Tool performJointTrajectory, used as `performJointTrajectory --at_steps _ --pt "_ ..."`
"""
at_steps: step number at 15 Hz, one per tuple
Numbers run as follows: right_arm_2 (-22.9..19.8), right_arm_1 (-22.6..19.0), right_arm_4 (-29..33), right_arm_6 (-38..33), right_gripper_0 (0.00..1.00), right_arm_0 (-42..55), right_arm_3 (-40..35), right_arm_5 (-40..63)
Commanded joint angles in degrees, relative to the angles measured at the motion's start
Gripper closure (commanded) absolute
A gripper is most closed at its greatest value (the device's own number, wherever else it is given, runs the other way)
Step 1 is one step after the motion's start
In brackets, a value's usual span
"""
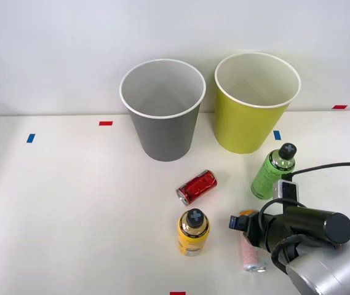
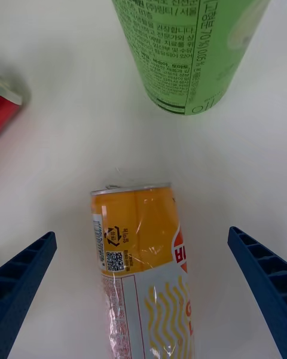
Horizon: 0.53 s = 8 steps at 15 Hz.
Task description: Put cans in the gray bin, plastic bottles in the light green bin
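The slim orange-and-pink metal can (image 2: 143,263) lies on its side on the white bench (image 1: 70,203), at the near right, between the wide-open blue ribbed fingers (image 2: 254,269) of the right gripper (image 2: 143,293), which hold nothing. The upright green plastic bottle (image 1: 273,172) stands just beyond. Judgement: descend squarely, close across the can's body, avoid nudging that bottle. Coloured tape marks dot the bench; a plain pale wall stands behind.

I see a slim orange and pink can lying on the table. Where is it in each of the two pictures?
Front view: the orange-and-pink can lies on its side near the bottom edge, partly behind the right gripper.
Right wrist view: it lies between the open blue fingers.
Shared landmark: the green bottle standing just beyond the can.
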Motion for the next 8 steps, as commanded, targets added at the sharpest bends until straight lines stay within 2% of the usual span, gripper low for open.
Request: performJointTrajectory --at_steps 1,8 --pt "-0.2 -0.72 0.03 0.36 0.0 -0.18 0.44 -0.32" --pt "-0.11 -0.19 -0.14 1.24 0.0 0.87 1.05 -0.41"
